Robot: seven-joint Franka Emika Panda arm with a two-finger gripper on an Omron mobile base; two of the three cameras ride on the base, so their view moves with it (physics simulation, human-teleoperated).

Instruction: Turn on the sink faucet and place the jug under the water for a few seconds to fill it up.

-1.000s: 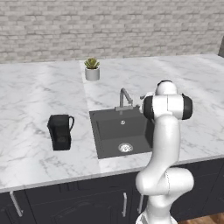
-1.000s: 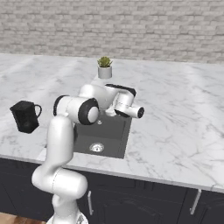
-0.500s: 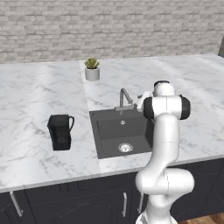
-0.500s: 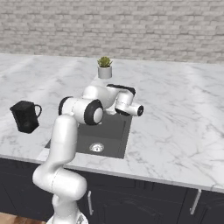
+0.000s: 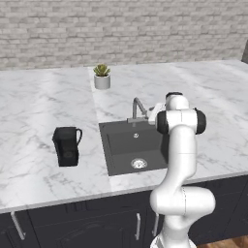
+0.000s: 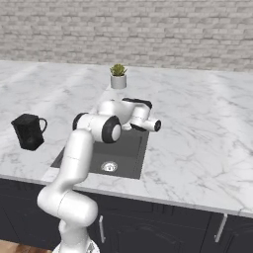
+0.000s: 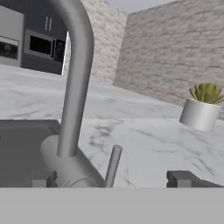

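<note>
Where white grey-veined marble forms the counter (image 5: 38,111), backed by a pale brick wall (image 5: 121,29) with dark cabinets (image 5: 72,227) below, the stock reads as follows. One gripper (image 7: 113,179), fingertips (image 7: 181,178) set wide apart and holding nothing, sits close up against the base of one sink faucet (image 7: 74,87), with the small side lever (image 7: 112,165) standing between its tips. One sink (image 5: 133,150), dark and recessed, lies just below and in front of the gripper, one round silver drain (image 5: 139,163) in it. One jug (image 5: 66,145), black and boxy, stands on the counter well apart from the gripper, across the sink. One white pot with a green plant (image 5: 101,77) stands beyond the faucet. From the hand camera alone, dark wall cabinets and what may be a microwave (image 7: 41,46) appear far off.
</note>
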